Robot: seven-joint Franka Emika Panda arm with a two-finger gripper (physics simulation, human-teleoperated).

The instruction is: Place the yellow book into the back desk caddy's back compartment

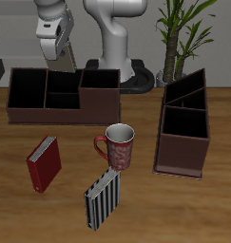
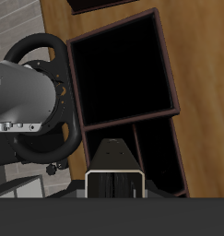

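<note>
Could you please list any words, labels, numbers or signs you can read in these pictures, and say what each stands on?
None can be read.
The red book, the striped book and the patterned mug show colour and pattern only.
The back desk caddy is plain.

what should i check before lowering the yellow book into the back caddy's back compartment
1. Yellow book held in the gripper: ok, it hangs beneath the wrist camera.
2. Gripper above the back desk caddy walls: ok.
3. Back compartment free of objects: ok, it looks dark and bare.
4. Book lined up over that cell: cannot tell.
5. Mug and red book out of the path: ok, both are nearer the table's front edge.
</note>
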